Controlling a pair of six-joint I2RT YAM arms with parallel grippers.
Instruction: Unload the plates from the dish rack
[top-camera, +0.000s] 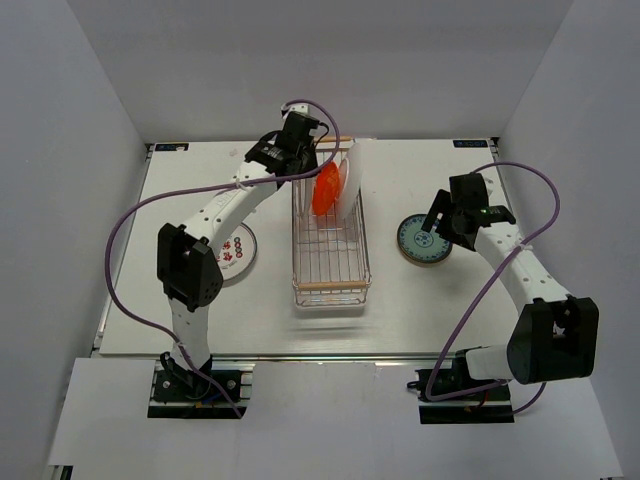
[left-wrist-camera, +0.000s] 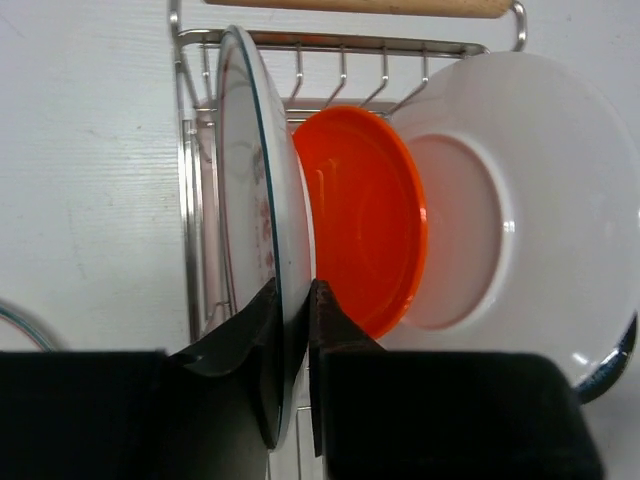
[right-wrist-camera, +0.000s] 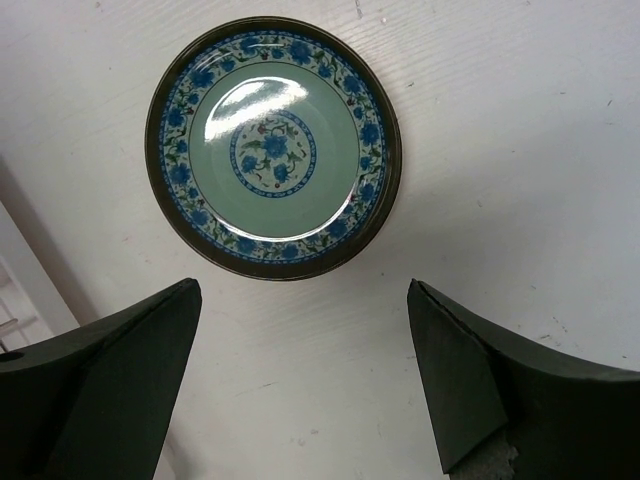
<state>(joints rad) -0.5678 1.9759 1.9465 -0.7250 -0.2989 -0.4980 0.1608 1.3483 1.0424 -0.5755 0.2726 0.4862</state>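
Left gripper (left-wrist-camera: 292, 335) is clenched to a narrow gap on the rim of the teal-rimmed white plate (left-wrist-camera: 250, 180). This plate stands on edge at the far end of the dish rack (top-camera: 332, 262), in line with the rack's long axis, which runs near-to-far. The orange-red plate (left-wrist-camera: 365, 215) and a plain white plate (left-wrist-camera: 520, 210) stand just beside it. Right gripper (right-wrist-camera: 302, 300) is spread wide, holding nothing, above the teal patterned plate (right-wrist-camera: 273, 147), which lies flat on the table (top-camera: 440, 310) right of the rack.

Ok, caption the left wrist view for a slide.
Left claw grips the teal-rimmed plate standing in the dish rack, orange plate beside it.
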